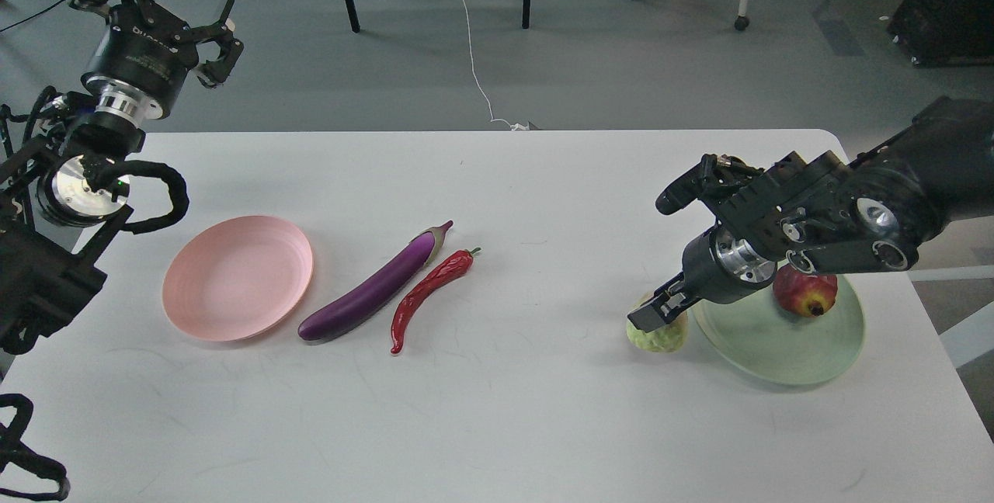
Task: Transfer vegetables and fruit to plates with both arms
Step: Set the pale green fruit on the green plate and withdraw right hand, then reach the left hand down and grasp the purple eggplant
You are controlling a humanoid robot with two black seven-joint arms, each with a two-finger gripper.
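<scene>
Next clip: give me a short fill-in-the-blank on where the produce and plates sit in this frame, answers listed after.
1. The pomegranate already lies on the ____ plate.
2. The pink plate holds ____ items.
3. The eggplant lies directly between the pink plate and the ____.
4. The right hand is down at the bumpy yellow-green fruit, which sits on the ____, just left of the green plate.

Missing words: green; no; chili pepper; table
</scene>
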